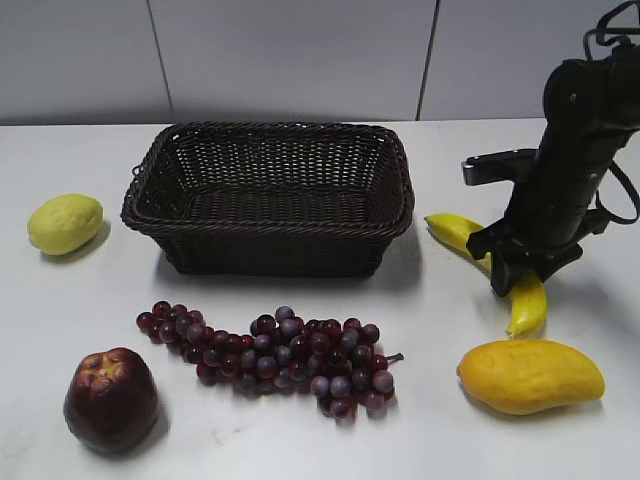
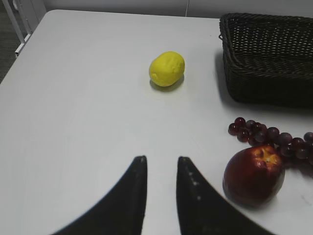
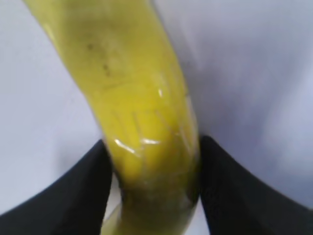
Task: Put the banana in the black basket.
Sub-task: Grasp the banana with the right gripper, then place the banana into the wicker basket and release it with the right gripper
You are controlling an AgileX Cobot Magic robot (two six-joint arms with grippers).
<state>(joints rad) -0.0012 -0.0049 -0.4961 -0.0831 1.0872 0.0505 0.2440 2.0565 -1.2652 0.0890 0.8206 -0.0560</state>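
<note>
Both fingers of the right gripper [image 3: 151, 191] pinch the banana [image 3: 142, 122] near the counter's right edge; lift straight, squeezing firmly.

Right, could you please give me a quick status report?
Right gripper shut on banana, banana on table right of black basket. Left gripper open, empty. Path to basket looks clear.

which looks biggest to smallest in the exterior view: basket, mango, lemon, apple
1. black basket, clearly the largest.
2. mango.
3. apple, which sits nearest the camera, so its lead over the lemon is unsure.
4. lemon.
</note>
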